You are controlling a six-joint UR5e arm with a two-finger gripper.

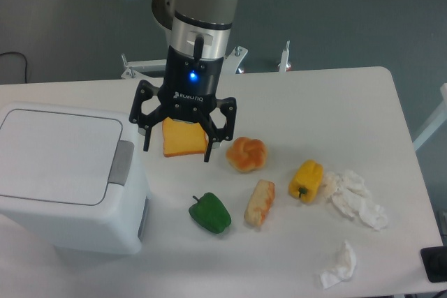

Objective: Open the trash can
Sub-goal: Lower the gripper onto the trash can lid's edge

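Gripper [177, 150] hangs with fingers spread wide, empty, above an orange cheese slice [184, 140]. Trash can [66, 176] sits just left of it, lid shut, untouched.

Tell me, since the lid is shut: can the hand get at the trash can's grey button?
Probably yes: the open hand hangs just right of the grey button on the trash can, nothing between them.

A white table [335, 102] stands against a grey-blue floor [335, 12].
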